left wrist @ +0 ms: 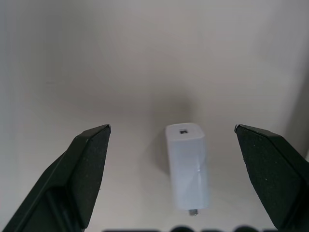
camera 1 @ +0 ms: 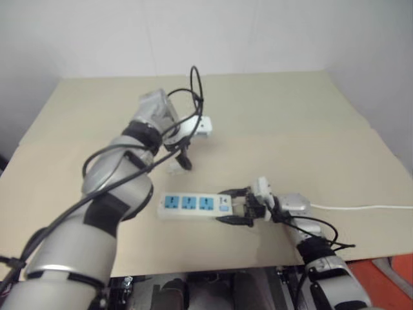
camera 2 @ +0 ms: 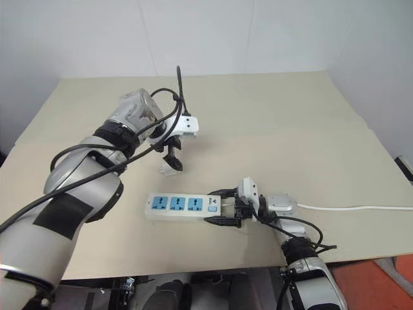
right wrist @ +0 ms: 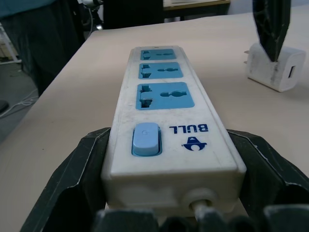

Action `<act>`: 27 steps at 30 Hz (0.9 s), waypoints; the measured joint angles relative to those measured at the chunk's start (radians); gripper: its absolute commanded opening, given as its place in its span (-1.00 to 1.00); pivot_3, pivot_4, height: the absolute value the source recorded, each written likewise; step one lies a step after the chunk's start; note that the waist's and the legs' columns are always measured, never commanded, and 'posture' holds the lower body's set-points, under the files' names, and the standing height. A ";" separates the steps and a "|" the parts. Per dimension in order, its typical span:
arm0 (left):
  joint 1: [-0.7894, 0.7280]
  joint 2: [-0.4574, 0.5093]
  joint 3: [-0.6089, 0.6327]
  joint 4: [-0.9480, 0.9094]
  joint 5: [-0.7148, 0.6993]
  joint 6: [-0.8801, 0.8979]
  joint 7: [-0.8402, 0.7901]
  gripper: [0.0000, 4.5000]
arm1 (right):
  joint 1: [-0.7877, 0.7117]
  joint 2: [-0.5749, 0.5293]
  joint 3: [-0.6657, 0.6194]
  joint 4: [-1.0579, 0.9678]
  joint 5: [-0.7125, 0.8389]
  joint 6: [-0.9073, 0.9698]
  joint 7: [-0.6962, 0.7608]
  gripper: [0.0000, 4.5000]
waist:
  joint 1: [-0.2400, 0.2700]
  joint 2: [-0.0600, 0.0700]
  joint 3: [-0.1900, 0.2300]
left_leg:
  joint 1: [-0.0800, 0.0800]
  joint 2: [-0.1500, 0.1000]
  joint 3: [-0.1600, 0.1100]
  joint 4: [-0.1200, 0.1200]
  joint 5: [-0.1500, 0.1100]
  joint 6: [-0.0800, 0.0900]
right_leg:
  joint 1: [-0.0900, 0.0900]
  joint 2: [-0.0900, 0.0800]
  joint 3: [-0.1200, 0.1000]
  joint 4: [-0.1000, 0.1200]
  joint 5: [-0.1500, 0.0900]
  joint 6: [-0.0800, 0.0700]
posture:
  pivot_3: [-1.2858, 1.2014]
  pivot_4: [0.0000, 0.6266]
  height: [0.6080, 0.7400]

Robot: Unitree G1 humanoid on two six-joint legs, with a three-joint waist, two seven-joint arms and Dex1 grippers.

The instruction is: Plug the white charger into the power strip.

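Right wrist view, power strip (right wrist: 164, 125), white charger (right wrist: 275, 67) nearby

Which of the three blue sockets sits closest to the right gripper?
The socket right beside the switch on the power strip. The right gripper clamps that switch end; the other two sockets lie farther along.

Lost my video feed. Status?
Left tool open above charger. Right tool clamps power strip at switch end. Charger unplugged, nothing blocking.

soft even light, perhaps slight blur
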 measured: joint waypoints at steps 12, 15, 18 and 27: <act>0.001 -0.081 0.015 0.055 0.110 -0.002 0.040 1.00 | 0.002 0.019 0.006 0.002 -0.018 -0.018 -0.038 0.52 | -0.003 0.000 0.000 | 0.003 0.000 0.000 0.001 0.000 0.000 | 0.000 0.000 0.000 0.007 0.000 0.000 | 0.03 -0.52 1.00; 0.001 -0.088 0.017 0.063 0.135 -0.002 0.044 1.00 | 0.006 0.020 0.006 -0.003 -0.020 -0.017 -0.046 0.52 | -0.002 0.000 0.000 | 0.003 0.000 0.000 0.001 0.000 0.000 | 0.000 0.000 0.000 0.007 0.000 0.000 | 0.03 -0.52 1.00; 0.006 -0.089 0.019 0.073 0.153 -0.001 0.054 1.00 | 0.014 0.019 0.006 -0.015 -0.022 -0.017 -0.060 0.52 | -0.002 0.000 0.000 | 0.003 0.000 0.000 0.001 0.000 0.000 | 0.000 0.000 0.000 0.008 0.000 0.000 | 0.03 -0.52 1.00; 0.027 -0.092 0.038 0.086 0.182 0.000 0.066 1.00 | 0.024 0.019 0.006 -0.031 -0.024 -0.015 -0.069 0.52 | -0.002 0.000 0.000 | 0.003 0.000 0.000 0.001 0.000 0.000 | 0.000 0.000 0.000 0.008 0.000 0.000 | 0.03 -0.52 1.00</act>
